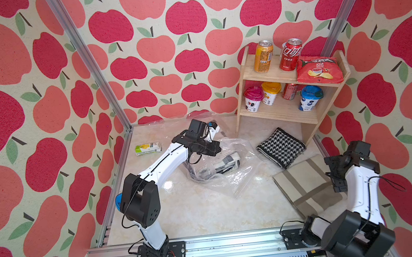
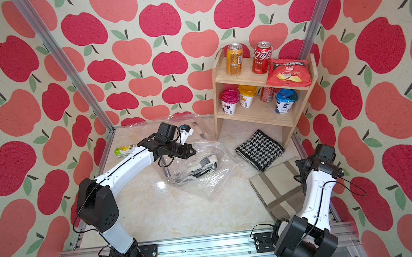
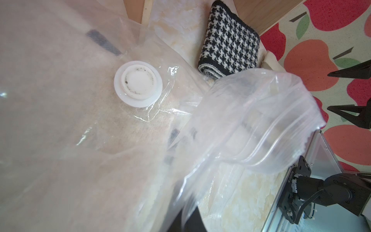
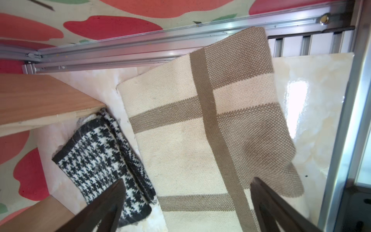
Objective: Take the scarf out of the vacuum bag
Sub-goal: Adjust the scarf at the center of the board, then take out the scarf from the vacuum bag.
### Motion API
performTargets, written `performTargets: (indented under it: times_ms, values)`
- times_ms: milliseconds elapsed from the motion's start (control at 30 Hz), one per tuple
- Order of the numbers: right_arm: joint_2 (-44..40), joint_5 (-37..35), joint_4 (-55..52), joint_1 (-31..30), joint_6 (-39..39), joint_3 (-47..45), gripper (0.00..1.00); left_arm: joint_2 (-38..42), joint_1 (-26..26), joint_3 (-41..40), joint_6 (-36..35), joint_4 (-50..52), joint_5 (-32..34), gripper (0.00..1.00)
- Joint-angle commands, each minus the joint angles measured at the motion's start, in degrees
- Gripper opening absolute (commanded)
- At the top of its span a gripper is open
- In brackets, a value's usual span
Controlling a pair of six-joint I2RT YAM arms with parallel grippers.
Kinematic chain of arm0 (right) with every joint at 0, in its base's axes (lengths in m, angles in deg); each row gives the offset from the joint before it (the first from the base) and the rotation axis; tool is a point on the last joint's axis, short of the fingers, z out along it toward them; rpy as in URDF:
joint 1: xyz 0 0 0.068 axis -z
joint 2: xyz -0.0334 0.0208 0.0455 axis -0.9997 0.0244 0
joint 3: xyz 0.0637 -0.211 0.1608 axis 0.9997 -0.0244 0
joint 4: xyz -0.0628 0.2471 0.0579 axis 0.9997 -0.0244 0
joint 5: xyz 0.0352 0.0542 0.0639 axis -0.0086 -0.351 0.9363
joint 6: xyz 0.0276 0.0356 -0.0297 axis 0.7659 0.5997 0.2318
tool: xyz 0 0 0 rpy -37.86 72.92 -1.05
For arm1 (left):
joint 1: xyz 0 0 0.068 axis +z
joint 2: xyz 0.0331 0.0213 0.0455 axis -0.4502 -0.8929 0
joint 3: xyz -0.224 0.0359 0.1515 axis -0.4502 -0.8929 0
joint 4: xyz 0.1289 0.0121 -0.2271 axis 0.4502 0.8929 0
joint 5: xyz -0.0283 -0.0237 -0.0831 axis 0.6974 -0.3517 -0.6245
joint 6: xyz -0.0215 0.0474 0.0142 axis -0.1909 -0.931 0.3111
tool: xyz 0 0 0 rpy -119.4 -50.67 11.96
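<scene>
My left pincer (image 1: pixel 214 149) is clamped shut on the crinkly vacuum bag (image 1: pixel 234 181) lying mid-counter (image 1: pixel 195 213), with a fringed checked scarf (image 1: pixel 223 163) inside it. My right pincer (image 4: pixel 187 179) gapes wide and empty above a beige striped scarf (image 4: pixel 180 150), which lies beside a houndstooth scarf (image 4: pixel 96 156).

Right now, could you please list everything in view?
vacuum bag: one, clear, centre, holding checked scarf
wooden shelf: one, pale, far right
houndstooth scarf: one, black-white, by wooden shelf
striped cloth: one, beige, front right
drink carton: one, green, far left
cans: three, one orange, two red, shelf
yoghurt cups: three, pink, yellow, blue, lower shelf
crisp bag: one, red, upper shelf
left hand: one, black, shut on vacuum bag
right hand: one, black, open above striped cloth
</scene>
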Motion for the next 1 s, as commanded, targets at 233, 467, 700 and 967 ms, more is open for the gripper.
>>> performTargets:
  times_ms: [233,467,700,967]
  values:
    - [0.6,0.3,3.8,-13.4,-2.7,-5.1,1.0,-0.9,0.0,0.3,-0.2,-0.8,0.2,0.0]
    - [0.9,3.0,14.0,-32.0,-1.5,-5.3,1.0,-0.2,0.0,0.3,-0.1,-0.3,0.2,0.0]
    - [5.5,4.9,27.2,-51.9,3.7,-4.7,1.0,1.1,-0.1,0.3,-0.6,0.8,1.2,0.0]
    - [14.8,0.6,34.7,-69.4,-1.5,1.8,0.99,1.2,0.1,2.4,-1.1,3.4,3.7,0.0]
